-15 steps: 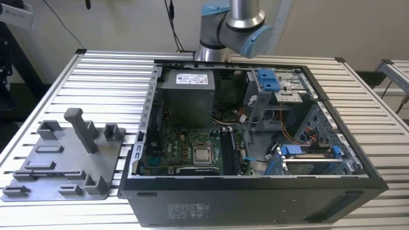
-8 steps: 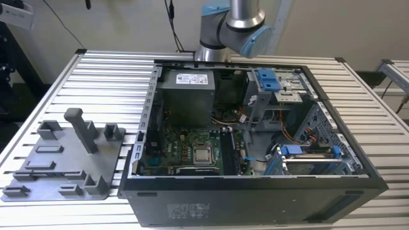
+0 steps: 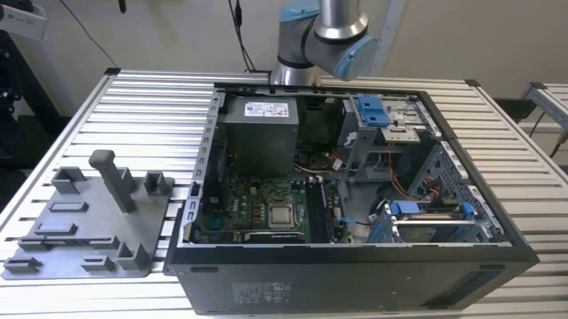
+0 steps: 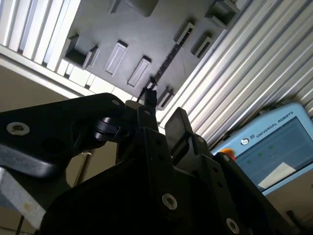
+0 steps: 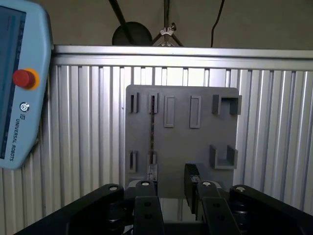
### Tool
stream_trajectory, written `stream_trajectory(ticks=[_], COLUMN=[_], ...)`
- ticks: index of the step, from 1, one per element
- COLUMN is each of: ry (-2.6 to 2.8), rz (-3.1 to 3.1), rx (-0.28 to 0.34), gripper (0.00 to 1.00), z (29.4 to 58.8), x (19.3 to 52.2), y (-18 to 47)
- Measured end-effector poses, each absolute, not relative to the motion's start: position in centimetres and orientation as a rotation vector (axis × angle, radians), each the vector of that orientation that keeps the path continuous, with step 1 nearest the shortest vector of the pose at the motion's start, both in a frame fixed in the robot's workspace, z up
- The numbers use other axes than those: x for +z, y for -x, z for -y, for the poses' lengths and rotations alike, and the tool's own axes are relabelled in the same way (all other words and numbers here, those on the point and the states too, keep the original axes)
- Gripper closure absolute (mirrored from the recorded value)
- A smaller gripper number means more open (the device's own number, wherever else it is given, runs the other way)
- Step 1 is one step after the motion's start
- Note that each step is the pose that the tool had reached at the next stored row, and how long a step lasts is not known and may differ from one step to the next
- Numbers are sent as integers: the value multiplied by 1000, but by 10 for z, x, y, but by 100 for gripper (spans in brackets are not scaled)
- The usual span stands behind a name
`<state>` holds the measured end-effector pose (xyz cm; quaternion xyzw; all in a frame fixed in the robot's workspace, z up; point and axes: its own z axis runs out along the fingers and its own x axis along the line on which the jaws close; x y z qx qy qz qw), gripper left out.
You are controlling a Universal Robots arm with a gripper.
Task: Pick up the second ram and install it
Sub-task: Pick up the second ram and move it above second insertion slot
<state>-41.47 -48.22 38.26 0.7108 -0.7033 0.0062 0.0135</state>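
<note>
First wrist view: gripper hovers over tray, jaws apart, empty. Ram stands edge-on in tray slot at gripper's 12 o'clock, long axis running straight away, seemingly offset toward one jaw, not centred. Exterior view: tray at 8 o'clock of case.

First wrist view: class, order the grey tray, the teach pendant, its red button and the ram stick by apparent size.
1. grey tray
2. teach pendant, cut off by the frame
3. red button and ram stick: unranked; the stick is longer but far thinner.
</note>
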Motion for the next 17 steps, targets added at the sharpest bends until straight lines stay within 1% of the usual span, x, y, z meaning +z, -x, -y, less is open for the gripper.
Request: stream_trajectory(ticks=[6, 13, 17], ry=[-2215, -2217, -2239], rz=[2190, 2188, 2206], rx=[19, 17, -25], gripper=[64, 64, 64], z=[482, 489, 493], x=[382, 371, 369], y=[415, 415, 415])
